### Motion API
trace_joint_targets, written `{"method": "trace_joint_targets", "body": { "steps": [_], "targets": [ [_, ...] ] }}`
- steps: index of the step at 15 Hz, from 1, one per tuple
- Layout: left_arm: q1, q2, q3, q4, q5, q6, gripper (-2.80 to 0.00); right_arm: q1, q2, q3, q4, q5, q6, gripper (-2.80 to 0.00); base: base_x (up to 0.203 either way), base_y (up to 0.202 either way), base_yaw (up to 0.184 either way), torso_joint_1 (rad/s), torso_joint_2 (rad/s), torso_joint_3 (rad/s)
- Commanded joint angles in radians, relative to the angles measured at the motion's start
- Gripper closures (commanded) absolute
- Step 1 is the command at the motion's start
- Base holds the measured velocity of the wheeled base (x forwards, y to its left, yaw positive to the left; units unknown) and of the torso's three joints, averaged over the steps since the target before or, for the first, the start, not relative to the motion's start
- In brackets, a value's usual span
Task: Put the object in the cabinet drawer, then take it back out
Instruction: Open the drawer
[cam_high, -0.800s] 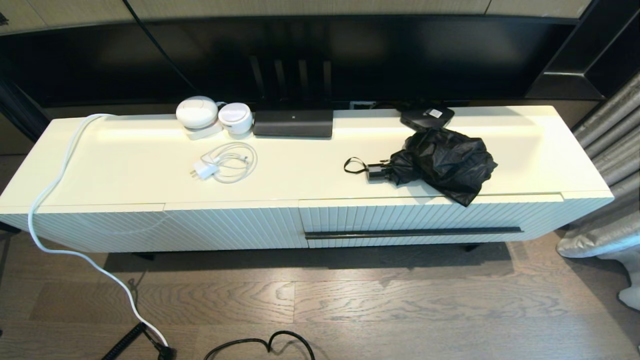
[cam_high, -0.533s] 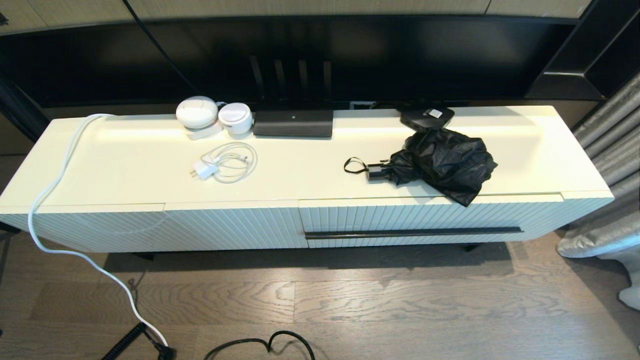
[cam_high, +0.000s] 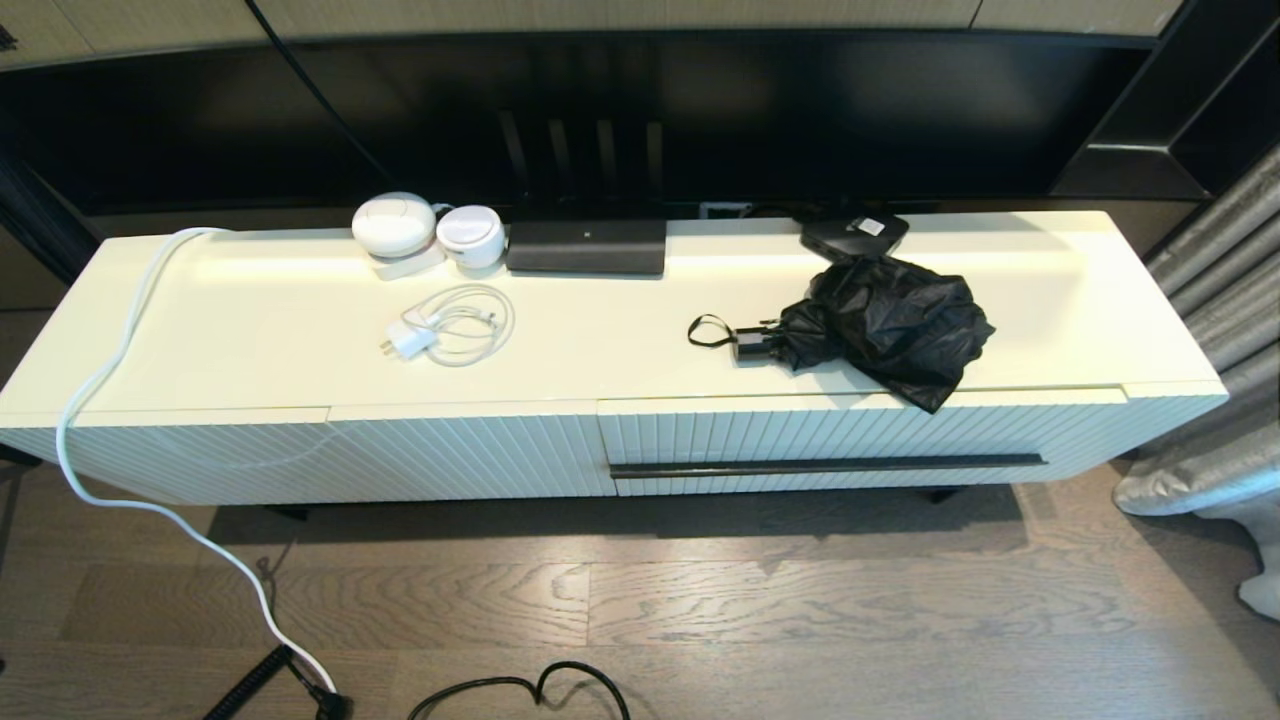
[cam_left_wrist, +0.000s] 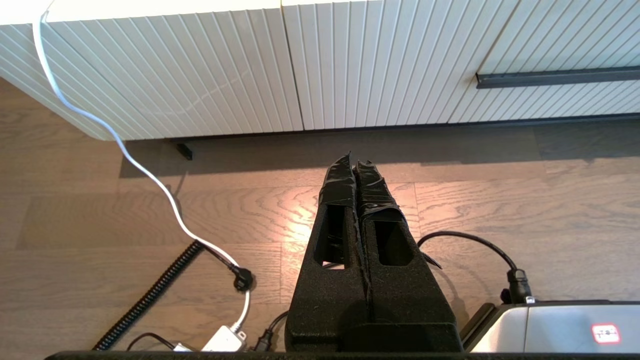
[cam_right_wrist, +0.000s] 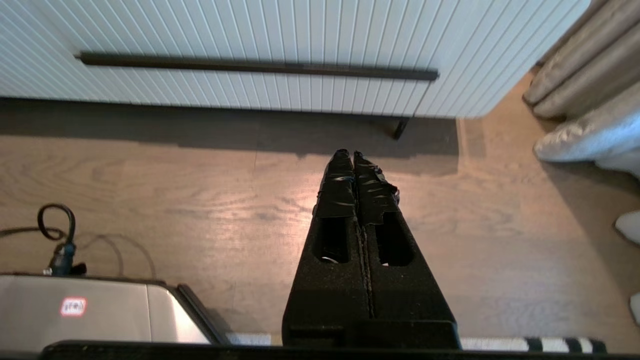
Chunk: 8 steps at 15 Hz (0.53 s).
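The black folding umbrella (cam_high: 885, 325) lies on the cabinet top at the right, its bunchy fabric hanging slightly over the front edge, its short handle and wrist loop (cam_high: 708, 330) pointing left. Below it the ribbed cream drawer (cam_high: 860, 440) is closed, with its long dark bar handle (cam_high: 828, 466) across the front. Neither arm shows in the head view. My left gripper (cam_left_wrist: 354, 161) hangs shut over the wooden floor in front of the cabinet, the bar handle (cam_left_wrist: 557, 78) ahead of it. My right gripper (cam_right_wrist: 350, 154) is likewise shut and empty above the floor, facing the drawer handle (cam_right_wrist: 257, 66).
On the cabinet top (cam_high: 250, 330) sit a white charger with coiled cable (cam_high: 450, 325), two white round devices (cam_high: 425, 232), a black box (cam_high: 586, 246) and a flat black box with white sticker (cam_high: 853, 233). A white cable (cam_high: 100, 400) trails to the floor. Curtains (cam_high: 1220, 330) stand at right.
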Motion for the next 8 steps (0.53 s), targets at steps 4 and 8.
{"method": "trace_joint_targets", "body": {
  "steps": [4,8],
  "targets": [
    [-0.001,0.002,0.002,0.0,0.0,0.0,0.0,0.002,0.128,-0.312,0.119,0.039,-0.024,0.0,0.0,0.0,0.0,0.0,0.0,0.0],
    [0.0,0.002,0.002,0.0,0.0,0.0,0.0,0.012,0.391,-0.572,0.182,0.105,-0.297,0.0,0.0,0.0,0.0,0.0,0.0,0.0]
  ]
}}
